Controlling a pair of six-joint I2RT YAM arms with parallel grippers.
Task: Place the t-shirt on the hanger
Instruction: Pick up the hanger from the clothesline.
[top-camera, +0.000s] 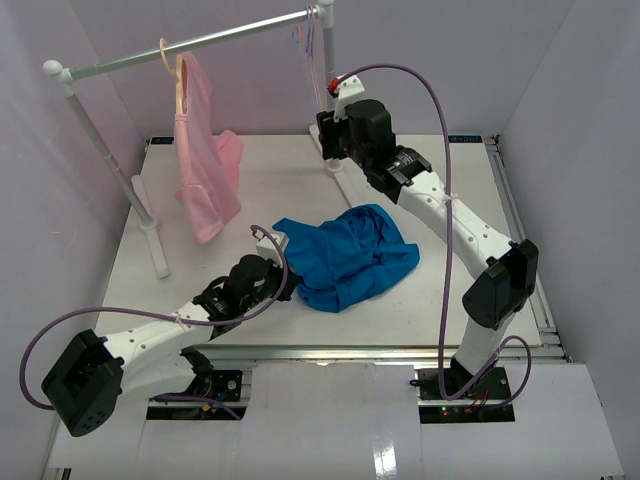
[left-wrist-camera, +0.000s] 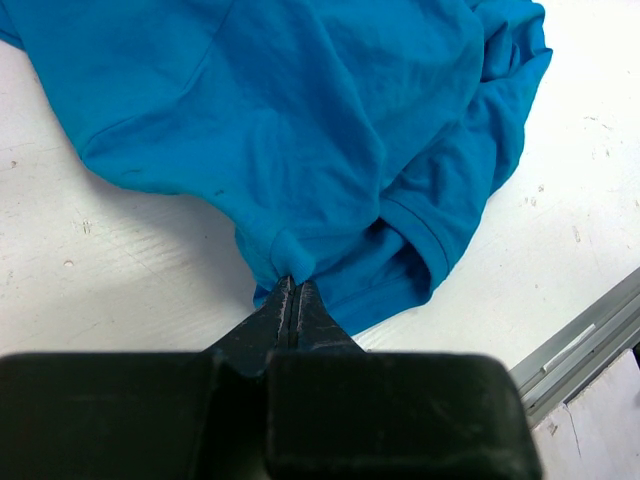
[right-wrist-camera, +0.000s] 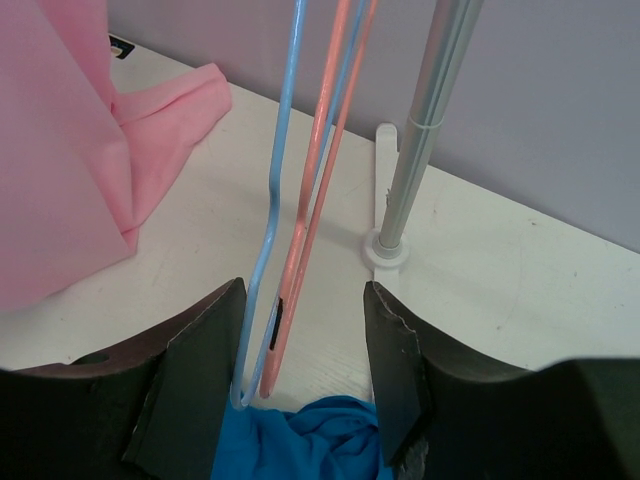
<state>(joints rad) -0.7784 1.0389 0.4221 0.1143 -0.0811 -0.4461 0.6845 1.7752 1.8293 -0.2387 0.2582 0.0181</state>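
The left gripper (left-wrist-camera: 290, 292) has its black jaws pressed together on a pinched fold at the edge of the bright blue cloth t-shirt (left-wrist-camera: 300, 120), which lies crumpled near the middle of the white table (top-camera: 280, 185). The right gripper (right-wrist-camera: 303, 300) stands with its jaws apart at the far end of the metal rail (top-camera: 200, 42). Between them hang the thin light-blue wire hanger (right-wrist-camera: 283, 130), close beside one finger, and a thin pink hanger (right-wrist-camera: 325, 150), neither clamped.

Two garments (top-camera: 345, 255) (top-camera: 200, 170), three hangers (right-wrist-camera: 285, 120) (right-wrist-camera: 318, 150) (top-camera: 180, 80)
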